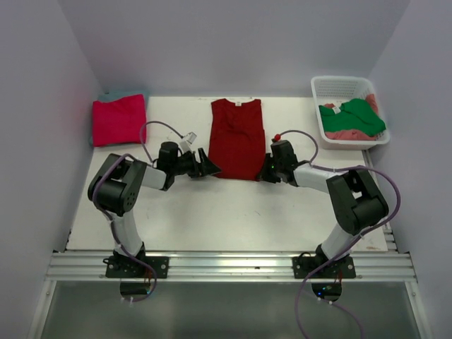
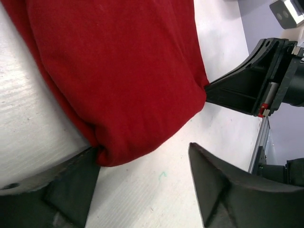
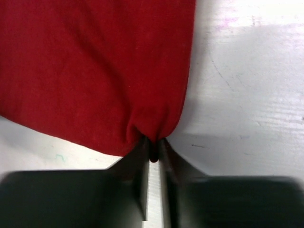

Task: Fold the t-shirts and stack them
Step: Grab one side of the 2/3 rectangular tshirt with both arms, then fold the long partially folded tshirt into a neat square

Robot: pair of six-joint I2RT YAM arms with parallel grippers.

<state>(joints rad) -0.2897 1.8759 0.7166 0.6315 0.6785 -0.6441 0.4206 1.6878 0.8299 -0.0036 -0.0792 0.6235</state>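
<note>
Pink shirt (image 1: 119,120): soft magenta cloth folded to a rough square. It lies at the far left corner of the white, finely scratched table (image 1: 212,212).
Teal shirt (image 1: 126,94): only a thin edge shows, under the pink shirt on its far side.
Left gripper (image 1: 206,164): black, hard, wedge-shaped fingers spread wide, holding nothing. In the wrist view the near left corner of the red shirt lies against one finger (image 2: 71,190), and the other finger stands apart over bare table.
Red shirt (image 1: 238,138): dark red matte knit, folded to a tall rectangle with the sleeves tucked in. It lies flat at the middle of the table, between the two grippers. Its long axis runs from near to far, with the collar and its white label toward the back wall and the hem toward the arms. Both near corners are rounded and bunched.
Right gripper (image 1: 268,168): fingers almost together, pinching the near right corner of the red shirt. The cloth puckers into small folds at the pinch.
Basket (image 1: 349,85): white plastic lattice, rectangular, at the far right corner.
Green shirt (image 1: 357,116): crumpled in the basket.
Salmon shirt (image 1: 346,134): crumpled under the green shirt, at the basket's near side.
</note>
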